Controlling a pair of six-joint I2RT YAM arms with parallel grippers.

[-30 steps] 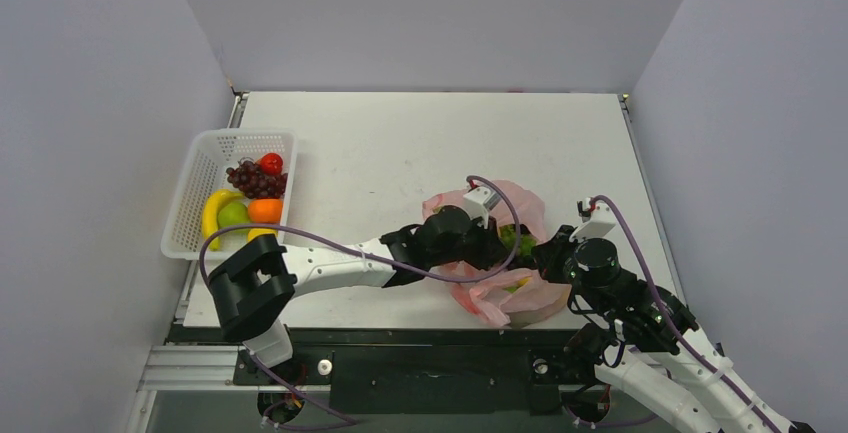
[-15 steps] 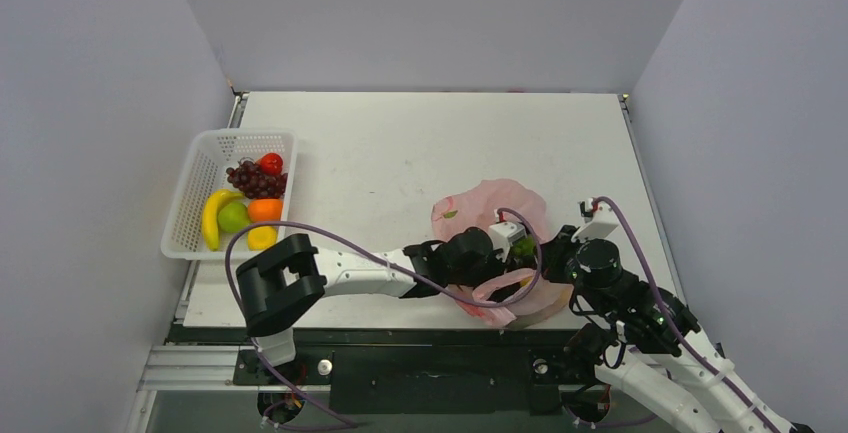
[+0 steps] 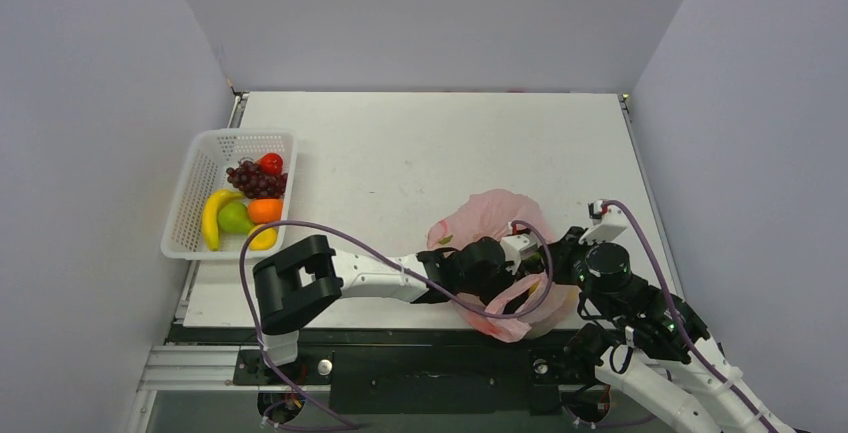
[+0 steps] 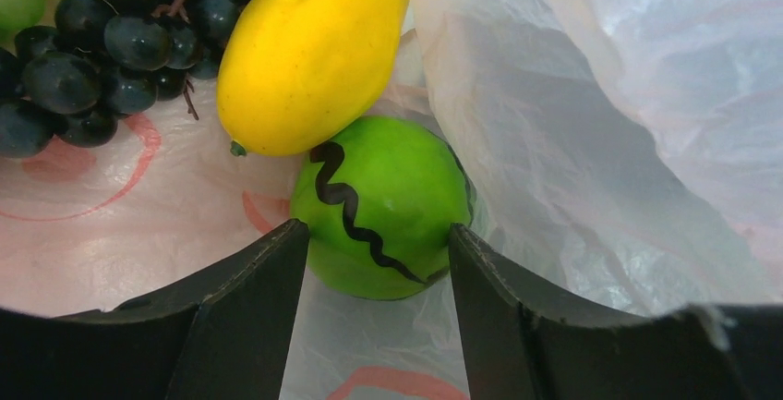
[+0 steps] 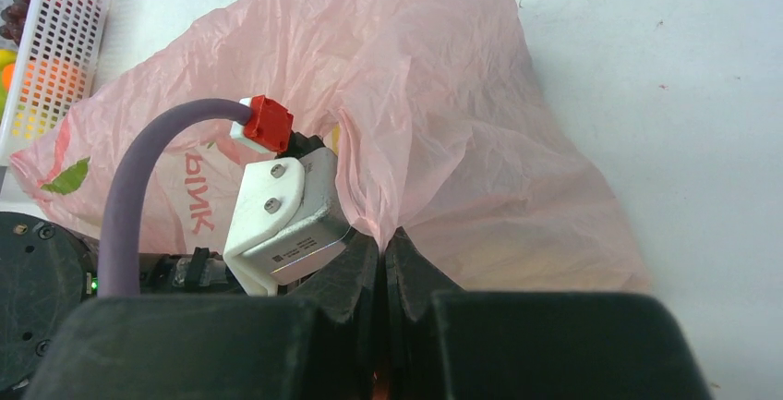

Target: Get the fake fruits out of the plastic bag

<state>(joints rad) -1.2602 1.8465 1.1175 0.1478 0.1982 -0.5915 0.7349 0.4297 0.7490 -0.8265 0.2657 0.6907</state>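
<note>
Inside the plastic bag [image 4: 591, 141], my left gripper [image 4: 377, 234] is open, its fingertips on either side of a green fruit with a black zigzag line [image 4: 383, 206]. A yellow fruit [image 4: 309, 49] leans on it from above, and dark grapes [image 4: 111, 40] lie at upper left. From above, the pink plastic bag [image 3: 480, 215] lies at the table's near right with the left gripper [image 3: 525, 253] buried in its mouth. My right gripper [image 5: 382, 238] is shut on a pinch of the bag's film [image 5: 434, 95], right beside the left wrist's white camera block [image 5: 291, 215].
A white mesh basket [image 3: 200, 168] stands at the table's left edge with a banana [image 3: 211, 218], a green pear [image 3: 234, 217], an orange [image 3: 265, 210], purple grapes [image 3: 255, 180] and a red fruit [image 3: 270, 163]. The bag lies close to the table's near edge [image 3: 400, 325].
My left gripper has gone from shut to open and has pushed right and nearer, deeper into the bag. The bag and the right gripper holding it are still in about the same place.
</note>
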